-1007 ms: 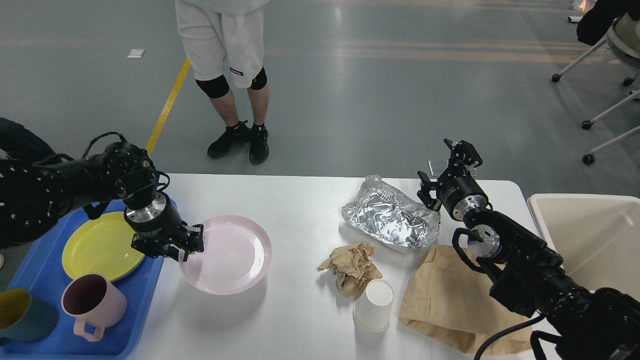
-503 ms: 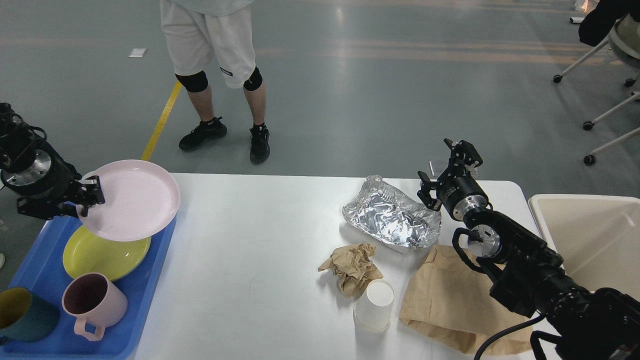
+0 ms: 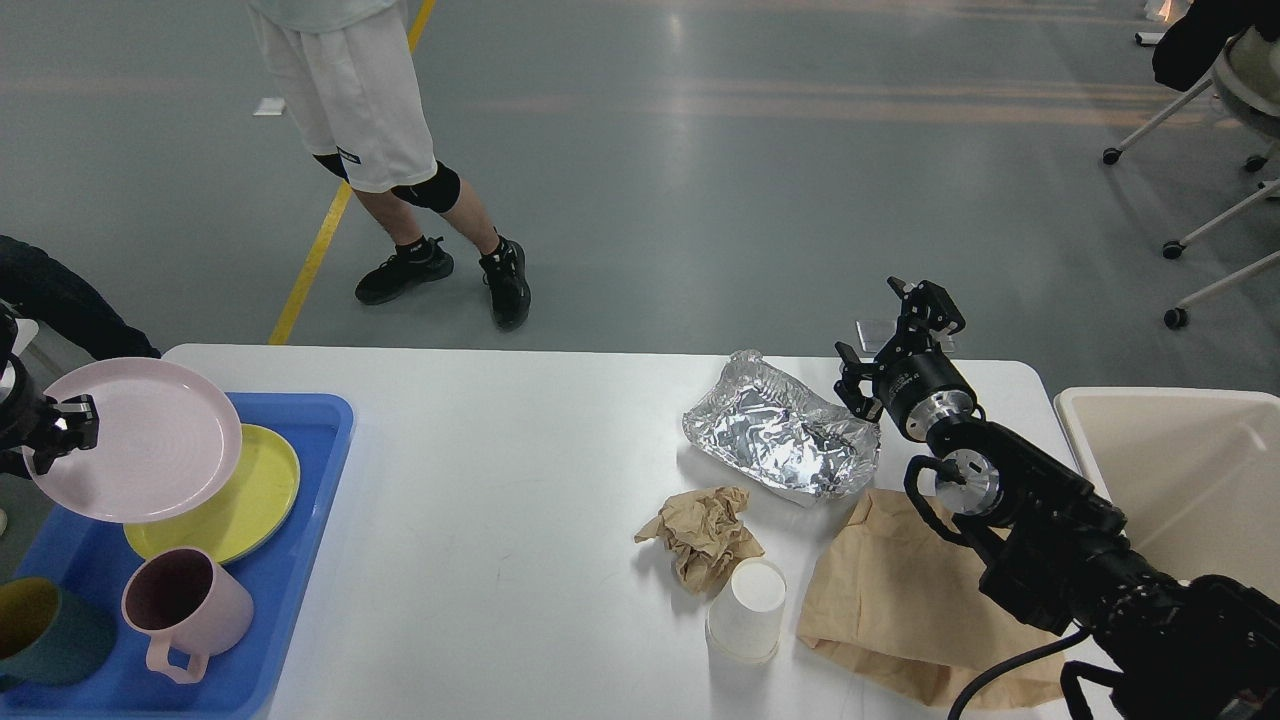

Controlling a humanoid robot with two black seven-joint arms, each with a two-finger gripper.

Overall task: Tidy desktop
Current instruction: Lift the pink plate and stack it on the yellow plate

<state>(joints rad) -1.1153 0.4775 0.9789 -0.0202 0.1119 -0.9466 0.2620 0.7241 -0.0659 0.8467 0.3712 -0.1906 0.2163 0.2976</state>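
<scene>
Now the left gripper (image 3: 62,432), clamped on the pink plate (image 3: 135,440), has moved left over the tray (image 3: 300,520).
Two plates, two mugs (right gripper (image 3: 895,335) spread, idle).

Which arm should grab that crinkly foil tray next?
Probably the right. Its right gripper hovers open at the foil tray's far corner, with the cream bin on the same side. The left gripper is across the desktop, holding the pink plate over the blue tray.
</scene>
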